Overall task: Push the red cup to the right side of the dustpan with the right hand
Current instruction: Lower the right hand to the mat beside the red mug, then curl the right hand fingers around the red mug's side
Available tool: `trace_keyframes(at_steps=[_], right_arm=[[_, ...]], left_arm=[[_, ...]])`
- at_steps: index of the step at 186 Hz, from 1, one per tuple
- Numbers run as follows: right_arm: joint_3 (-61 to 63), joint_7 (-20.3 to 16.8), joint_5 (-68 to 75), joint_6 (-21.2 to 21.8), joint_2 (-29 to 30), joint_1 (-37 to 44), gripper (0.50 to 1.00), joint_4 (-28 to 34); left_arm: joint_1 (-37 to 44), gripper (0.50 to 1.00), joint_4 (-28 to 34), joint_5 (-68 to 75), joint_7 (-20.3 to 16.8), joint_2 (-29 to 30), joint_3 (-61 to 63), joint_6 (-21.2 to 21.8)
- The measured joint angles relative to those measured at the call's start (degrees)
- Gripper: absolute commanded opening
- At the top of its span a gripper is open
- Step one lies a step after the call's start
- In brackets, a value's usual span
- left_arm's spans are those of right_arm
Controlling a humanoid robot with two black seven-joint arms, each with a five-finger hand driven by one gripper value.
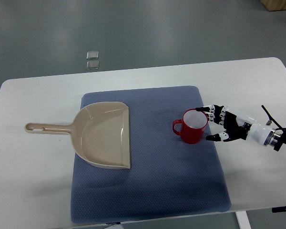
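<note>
Upright red cup (192, 126), white inside, right hand (223, 124) fingers spread against it

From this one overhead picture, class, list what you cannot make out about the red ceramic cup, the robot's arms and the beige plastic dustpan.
- Red ceramic cup: its right outer wall, hidden by the right hand, so real contact cannot be told.
- Right arm: cut off by the picture's right edge.
- Left arm: out of view entirely.
- Blue padded mat: the part under the dustpan, hidden by it.
- Beige plastic dustpan: its underside, hidden from above.
</note>
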Motion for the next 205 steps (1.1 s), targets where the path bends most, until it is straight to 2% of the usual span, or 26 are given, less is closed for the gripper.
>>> trace_keyframes(at_steps=[114,205], right_arm=[[0.02,0.0,0.21,-2.67,6.92,1.07,0.934,-2.82],[1.22,-0.01,0.74,-2.77,7.32,1.41,0.934,-2.84]], left_arm=[[0.29,1.0,0.04,0.01,0.0,0.0,0.0,-0.02],[0.29,1.0,-0.03,0.01,0.05,0.0,0.09,-0.02]])
